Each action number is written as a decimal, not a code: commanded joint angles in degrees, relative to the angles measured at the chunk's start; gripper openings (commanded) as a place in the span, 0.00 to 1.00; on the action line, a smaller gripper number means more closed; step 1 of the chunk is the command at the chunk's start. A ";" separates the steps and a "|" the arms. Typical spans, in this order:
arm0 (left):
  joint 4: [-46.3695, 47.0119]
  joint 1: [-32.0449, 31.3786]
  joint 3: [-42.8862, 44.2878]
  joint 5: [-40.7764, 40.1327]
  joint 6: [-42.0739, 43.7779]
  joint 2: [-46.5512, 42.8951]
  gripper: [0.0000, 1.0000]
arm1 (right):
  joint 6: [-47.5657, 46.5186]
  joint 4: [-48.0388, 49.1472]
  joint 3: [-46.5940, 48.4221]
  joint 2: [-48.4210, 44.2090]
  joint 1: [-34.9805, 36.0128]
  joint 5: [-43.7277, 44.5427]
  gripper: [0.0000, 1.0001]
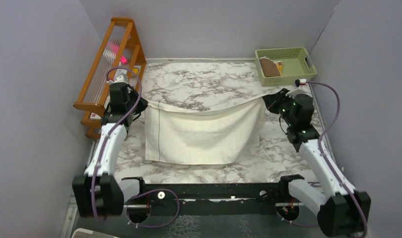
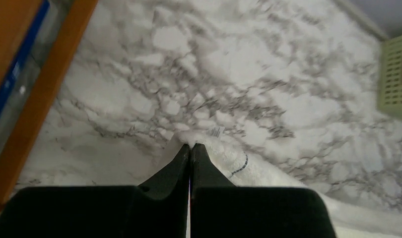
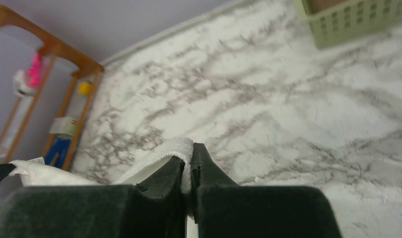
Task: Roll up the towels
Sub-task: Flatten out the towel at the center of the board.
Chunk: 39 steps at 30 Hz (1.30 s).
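Observation:
The cream towel (image 1: 204,134) hangs above the marble table, stretched between both arms, its lower part draping toward the near edge. My left gripper (image 1: 139,103) is shut on its left top corner; in the left wrist view the cream towel (image 2: 268,171) corner with a small label pokes out past my left gripper (image 2: 190,147). My right gripper (image 1: 269,100) is shut on the right top corner, and the cream towel's (image 3: 157,157) hem folds over one finger of my right gripper (image 3: 189,151). A brown towel (image 1: 269,67) lies in the green basket (image 1: 308,63).
A wooden rack (image 1: 112,64) with pink items stands along the left wall, close behind my left arm. The green basket sits at the back right corner. Grey walls enclose the marble table (image 1: 199,82) on three sides.

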 commanded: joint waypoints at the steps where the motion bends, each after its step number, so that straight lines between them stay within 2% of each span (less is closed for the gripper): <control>1: 14.45 0.33 -5.43 -0.07 -3.89 16.28 0.00 | 1.18 7.82 -2.33 12.92 0.24 3.77 0.01; 5: 22.74 0.33 -1.22 1.61 -6.53 32.07 0.00 | 0.50 13.31 4.16 29.39 0.23 6.86 0.01; 8: 25.25 0.32 3.64 1.45 -7.50 37.71 0.00 | -1.13 13.15 12.69 40.22 0.17 7.12 0.01; 10: 24.71 0.31 8.02 0.52 -6.77 40.43 0.02 | -2.20 12.00 18.53 45.94 0.14 6.07 0.07; 12: 23.05 0.32 12.98 0.00 -6.14 42.53 0.13 | -2.75 11.73 22.87 49.97 0.15 2.96 0.26; 14: 21.56 0.35 16.75 0.92 -5.13 43.66 0.25 | -2.80 12.16 25.74 52.66 0.09 -1.22 0.55; 16: 20.77 0.34 18.88 2.63 -4.78 43.96 0.39 | -2.20 12.97 27.01 53.41 0.18 -4.27 0.77; 18: 21.13 0.27 18.91 4.72 -5.21 43.44 0.50 | -1.91 13.59 27.84 53.72 0.24 -6.59 0.84; 22: 24.92 -0.19 15.40 8.03 -6.51 41.31 0.61 | -3.52 13.00 28.41 53.35 0.68 -8.60 0.87; 29: 22.99 -4.40 16.82 6.95 -3.38 40.49 0.61 | -6.42 13.69 22.79 48.55 1.40 -11.61 0.86; 31: 22.40 -5.31 16.70 7.41 -3.28 40.87 0.60 | -7.66 11.88 22.28 47.99 1.60 -12.90 0.84; 33: 21.39 -5.76 16.54 8.62 -3.30 41.75 0.53 | -8.06 10.18 21.61 48.29 1.64 -13.75 0.81; 35: 20.50 -5.76 15.98 9.92 -3.24 42.65 0.44 | -8.33 9.39 20.37 48.79 1.55 -14.99 0.73; 39: 20.50 -5.67 13.73 10.07 -3.65 43.65 0.35 | -8.87 9.79 17.74 49.82 1.52 -15.58 0.56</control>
